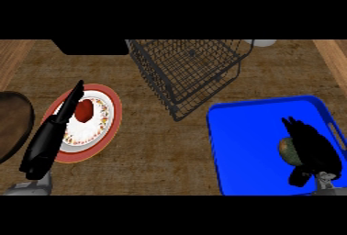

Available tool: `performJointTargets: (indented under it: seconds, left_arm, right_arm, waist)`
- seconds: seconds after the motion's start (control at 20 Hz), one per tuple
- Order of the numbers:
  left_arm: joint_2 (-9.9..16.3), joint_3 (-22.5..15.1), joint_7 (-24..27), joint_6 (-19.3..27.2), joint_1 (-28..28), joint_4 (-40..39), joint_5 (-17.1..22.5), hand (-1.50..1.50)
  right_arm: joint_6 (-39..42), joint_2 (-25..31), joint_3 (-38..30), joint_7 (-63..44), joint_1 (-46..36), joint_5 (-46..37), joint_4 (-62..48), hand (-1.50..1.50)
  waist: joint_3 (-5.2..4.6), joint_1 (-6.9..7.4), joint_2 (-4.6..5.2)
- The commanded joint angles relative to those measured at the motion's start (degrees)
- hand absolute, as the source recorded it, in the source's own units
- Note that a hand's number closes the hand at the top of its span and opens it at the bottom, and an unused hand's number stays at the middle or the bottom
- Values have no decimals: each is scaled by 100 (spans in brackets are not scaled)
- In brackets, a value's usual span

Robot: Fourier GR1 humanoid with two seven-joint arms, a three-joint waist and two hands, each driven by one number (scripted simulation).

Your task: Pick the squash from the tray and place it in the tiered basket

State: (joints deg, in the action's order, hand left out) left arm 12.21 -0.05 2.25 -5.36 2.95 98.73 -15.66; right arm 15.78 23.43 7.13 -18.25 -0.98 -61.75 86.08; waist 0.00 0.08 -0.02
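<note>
My right hand is open at the squash in the blue tray; it looks rigid, rounded, probably slippery, so I'd grip its widest middle.

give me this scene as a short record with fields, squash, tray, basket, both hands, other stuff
squash: green-tan squash lying in the blue tray, not yet lifted
tray: blue tray at the counter's right, handle slot on its right side
basket: black wire tiered basket at top centre, nothing visible in it
right robot hand: over the tray, fingers extended beside the squash
left robot hand: open, fingers straight, over the plate
plate: red-rimmed patterned plate at left with a red item on it
other: brown round object at the left edge
</note>
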Motion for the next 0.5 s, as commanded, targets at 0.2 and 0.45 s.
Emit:
performJointTargets:
  seconds: [0.2,0.45]
  left_arm:
    - [-40,85,406,19,82,-480,-124,0]
    - [-28,192,374,-104,-20,-327,-71,0]
  right_arm:
    - [-324,-142,-249,1066,-361,395,-741,150]
    - [-539,-124,-1,1069,-41,-138,-36,150]
  waist:
    - [1,8,8]
    - [-1,-7,-4]
